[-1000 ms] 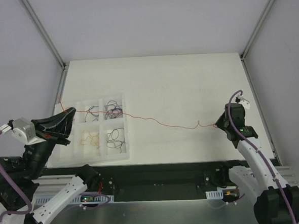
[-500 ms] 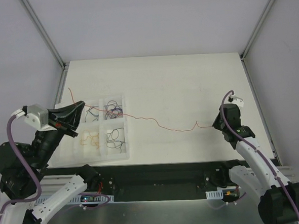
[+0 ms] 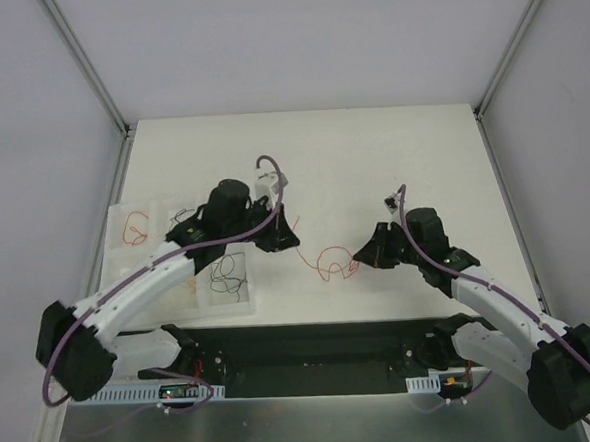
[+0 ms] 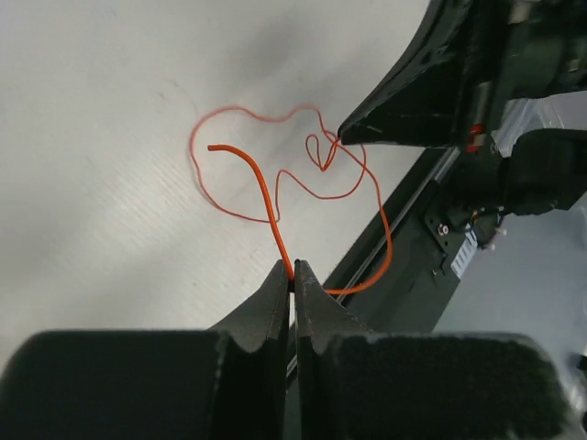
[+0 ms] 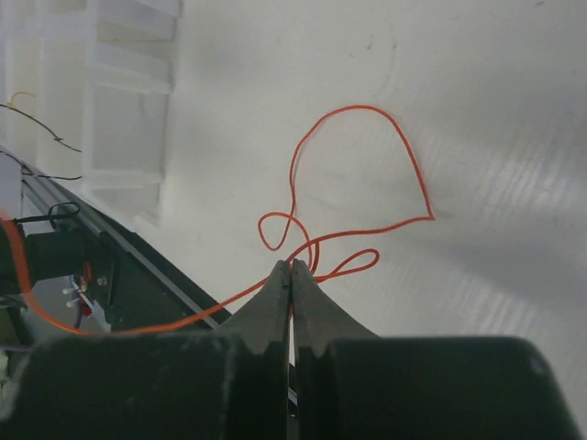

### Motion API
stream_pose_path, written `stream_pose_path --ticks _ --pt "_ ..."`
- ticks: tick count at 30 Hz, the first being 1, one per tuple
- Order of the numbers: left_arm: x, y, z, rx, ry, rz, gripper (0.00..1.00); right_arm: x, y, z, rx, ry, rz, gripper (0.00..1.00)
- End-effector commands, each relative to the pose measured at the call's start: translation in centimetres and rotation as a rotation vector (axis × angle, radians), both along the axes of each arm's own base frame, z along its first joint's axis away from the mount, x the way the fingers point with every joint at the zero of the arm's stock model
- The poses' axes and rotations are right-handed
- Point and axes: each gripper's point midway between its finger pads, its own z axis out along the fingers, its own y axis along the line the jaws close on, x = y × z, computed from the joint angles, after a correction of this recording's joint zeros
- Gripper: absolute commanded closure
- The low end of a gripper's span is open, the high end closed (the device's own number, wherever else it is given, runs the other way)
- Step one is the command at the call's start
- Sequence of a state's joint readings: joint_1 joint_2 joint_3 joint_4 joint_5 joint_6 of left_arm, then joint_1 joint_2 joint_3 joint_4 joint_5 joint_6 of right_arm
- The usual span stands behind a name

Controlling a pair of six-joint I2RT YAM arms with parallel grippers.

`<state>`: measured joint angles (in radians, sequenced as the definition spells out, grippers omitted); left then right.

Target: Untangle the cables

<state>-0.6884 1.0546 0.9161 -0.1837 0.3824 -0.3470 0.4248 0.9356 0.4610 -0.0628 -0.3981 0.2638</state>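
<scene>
Both grippers: left gripper (image 4: 292,278) and right gripper (image 5: 292,271) are each pinched shut on one orange wire (image 3: 330,263).
Wire: slack loops on the table (image 3: 371,156) between the two tips, centre of the top view, long axis running left to right.
Nearer arm: neither; both grip it.
Next move: likely a regrasp with the left gripper.
Other wires (image 3: 228,272): in the tray (image 3: 205,303), left of frame.

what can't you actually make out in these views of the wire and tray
left wrist view: the shut left gripper hides the pinched stretch of the thin orange wire
right wrist view: past the shut right gripper, that wire is cut off by the left edge
top view: wire too fine to tell knot from crossed loops
top view: the left arm covers the white plastic compartment tray's middle, hiding its contents
</scene>
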Motion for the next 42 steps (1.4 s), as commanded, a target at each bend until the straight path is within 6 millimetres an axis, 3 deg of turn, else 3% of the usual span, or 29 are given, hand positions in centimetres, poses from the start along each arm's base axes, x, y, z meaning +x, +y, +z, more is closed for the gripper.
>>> stream_pose_path --ticks 1,8,10,12,15,22,25,29,34,40,42 --pt "-1.3 -5.4 -2.2 -0.124 0.250 -0.170 1.00 0.2 2.2 1.5 0.126 -0.011 0.012 1.00" --pt "0.0 -8.6 -9.0 -0.005 0.396 -0.152 1.00 1.5 2.5 -0.3 0.177 0.069 -0.091 1.00" --pt "0.3 -8.6 -10.6 0.041 0.403 -0.131 0.99 1.6 2.7 -0.4 0.174 0.076 -0.091 1.00" --pt "0.5 -8.1 -12.2 0.100 0.397 -0.105 0.91 1.6 2.4 -0.8 0.160 0.081 -0.105 1.00" --pt "0.4 -7.5 -13.3 0.164 0.375 -0.102 0.72 1.5 1.7 -1.6 0.118 0.085 -0.119 1.00" --pt "-0.6 -7.9 -12.8 0.254 0.208 -0.165 0.18 0.7 1.3 -3.1 0.074 0.127 -0.113 1.00" --pt "-1.2 -8.8 -12.9 0.283 0.148 -0.196 0.08 0.6 1.3 -3.1 0.085 0.139 -0.126 1.00" --pt "-2.0 -10.6 -13.4 0.319 0.086 -0.248 0.05 0.6 1.5 -2.2 0.122 0.137 -0.138 1.00" --pt "-2.4 -12.5 -14.0 0.325 0.036 -0.287 0.12 0.4 1.7 -1.2 0.161 0.128 -0.140 1.00" --pt "-1.1 -13.5 -15.6 0.375 0.017 -0.260 0.35 0.1 2.2 -0.6 0.210 0.138 -0.135 1.00" --pt "-0.3 -13.5 -15.3 0.387 -0.017 -0.224 0.54 0.0 2.3 -0.6 0.223 0.141 -0.133 1.00"
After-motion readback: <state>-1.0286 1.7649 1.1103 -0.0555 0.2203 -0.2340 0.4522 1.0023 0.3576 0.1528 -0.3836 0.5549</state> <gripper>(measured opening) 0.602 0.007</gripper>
